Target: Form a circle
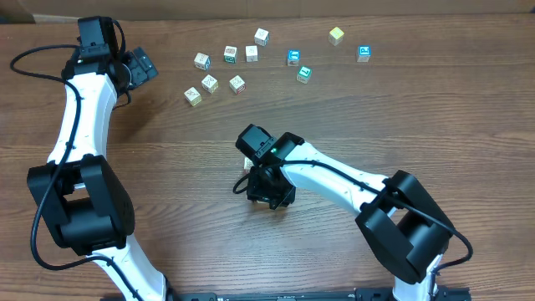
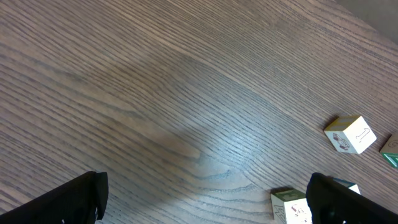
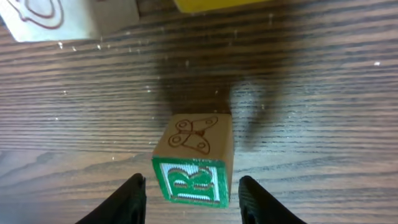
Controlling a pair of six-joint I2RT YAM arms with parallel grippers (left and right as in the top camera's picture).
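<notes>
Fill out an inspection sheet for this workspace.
Surface: wooden table, bare grain.
Job's things: green-lettered cube flanked by right gripper; white cube and yellow block just beyond.
Clutter: loose cubes scattered along far side.
Grippers: left gripper open, empty; right gripper open, straddling the cube, slim gaps.
Cables: black cable loops beside left arm.
Surroundings: pale band beyond far edge.

- A small wooden cube (image 3: 194, 163) sits on the dark-grained table (image 3: 323, 93), with a green "B" on its near face and a butterfly outline on top.
- The right gripper (image 3: 193, 202) straddles it, one black fingertip (image 3: 132, 200) on each side (a sliver of table shows in each gap).
- A white cube (image 3: 68, 18) with a red outline drawing lies top left.
- A yellow cube (image 3: 217, 4) lies near it, cut off by the top edge.
</notes>
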